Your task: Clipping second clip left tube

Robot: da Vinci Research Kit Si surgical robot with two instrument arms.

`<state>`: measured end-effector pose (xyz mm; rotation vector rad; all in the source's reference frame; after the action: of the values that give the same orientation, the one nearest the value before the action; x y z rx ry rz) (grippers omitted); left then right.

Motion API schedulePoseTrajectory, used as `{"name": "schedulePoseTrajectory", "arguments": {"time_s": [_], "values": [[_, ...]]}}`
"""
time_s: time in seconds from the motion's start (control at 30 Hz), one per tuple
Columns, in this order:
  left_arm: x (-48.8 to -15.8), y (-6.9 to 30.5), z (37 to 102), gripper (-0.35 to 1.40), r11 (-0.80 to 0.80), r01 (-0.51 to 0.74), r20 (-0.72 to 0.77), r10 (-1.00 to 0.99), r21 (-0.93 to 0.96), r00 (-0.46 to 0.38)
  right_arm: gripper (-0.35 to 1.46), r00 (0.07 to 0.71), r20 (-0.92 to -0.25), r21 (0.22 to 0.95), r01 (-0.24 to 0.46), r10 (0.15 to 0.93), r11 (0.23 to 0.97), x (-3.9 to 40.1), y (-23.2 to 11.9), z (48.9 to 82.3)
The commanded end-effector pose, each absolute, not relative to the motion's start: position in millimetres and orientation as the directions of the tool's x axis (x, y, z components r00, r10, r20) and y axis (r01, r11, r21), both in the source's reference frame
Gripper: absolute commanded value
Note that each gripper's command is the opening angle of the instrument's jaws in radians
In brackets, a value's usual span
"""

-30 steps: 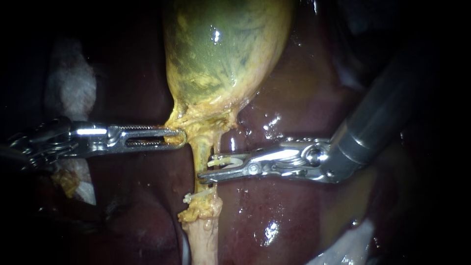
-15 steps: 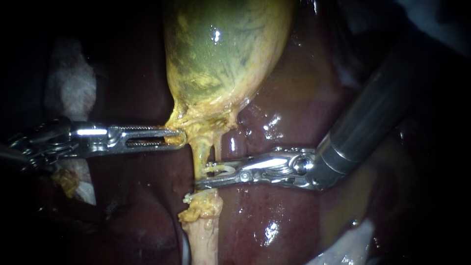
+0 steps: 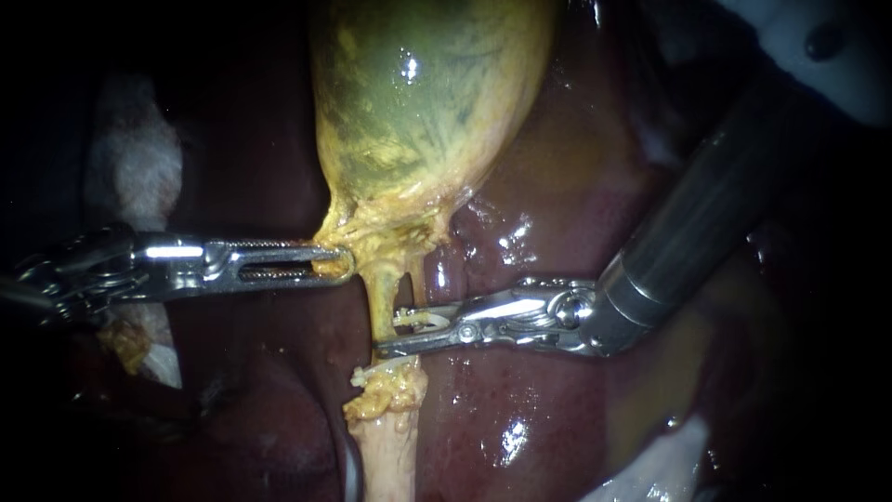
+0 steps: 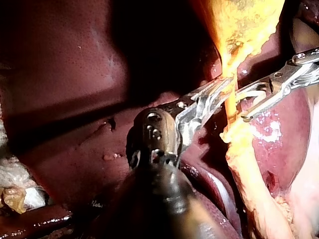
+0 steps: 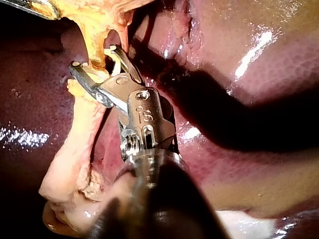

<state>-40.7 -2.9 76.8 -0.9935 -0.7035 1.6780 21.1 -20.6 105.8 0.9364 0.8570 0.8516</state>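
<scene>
The yellow-green gallbladder (image 3: 418,93) narrows into a yellow left tube (image 3: 379,297) with a thinner strand beside it. My left instrument (image 3: 339,263) comes in from the left, its slotted jaws shut on the yellow tissue at the gallbladder's neck. My right instrument (image 3: 388,333) is open, and its jaws straddle the left tube with a white clip (image 3: 423,319) loaded between them. A pale clip (image 3: 367,374) sits on the tube just below them. In the right wrist view the tube (image 5: 97,59) passes between the right instrument's jaws (image 5: 94,59). In the left wrist view the left instrument (image 4: 219,87) grips the yellow tissue.
Dark red liver (image 3: 557,186) surrounds the gallbladder and lies wet under both shafts. White gauze (image 3: 139,158) lies at the far left behind the left instrument. More pale material (image 3: 650,474) shows at the lower right. The tube's pale lower part runs downward.
My right instrument has moved left and slightly down, bringing its open jaws and clip around the left tube. The left instrument has kept its hold and place.
</scene>
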Motion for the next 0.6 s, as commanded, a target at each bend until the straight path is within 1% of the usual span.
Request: {"name": "schedulePoseTrajectory", "arguments": {"time_s": [0.03,0.2,0.4,0.6], "values": [[-40.7,-3.0,76.7,-0.35,-0.311,-0.469,-0.277,0.950,-0.827,-0.141,0.49,0.401,-0.233,0.911,-0.229,0.886,0.343,21.2,-20.7,105.8],[-40.8,-3.0,76.7,-0.35,-0.311,-0.469,-0.277,0.950,-0.827,-0.141,0.49,0.402,-0.229,0.910,-0.236,0.887,0.342,22.0,-21.2,106.2],[-40.9,-3.0,76.7,-0.35,-0.311,-0.469,-0.277,0.950,-0.827,-0.141,0.50,0.446,-0.212,0.887,-0.286,0.870,0.363,23.6,-22.0,106.7],[-40.9,-3.0,76.7,-0.35,-0.311,-0.469,-0.277,0.950,-0.827,-0.141,0.50,0.444,-0.210,0.885,-0.293,0.871,0.362,24.8,-22.1,106.6]]}}
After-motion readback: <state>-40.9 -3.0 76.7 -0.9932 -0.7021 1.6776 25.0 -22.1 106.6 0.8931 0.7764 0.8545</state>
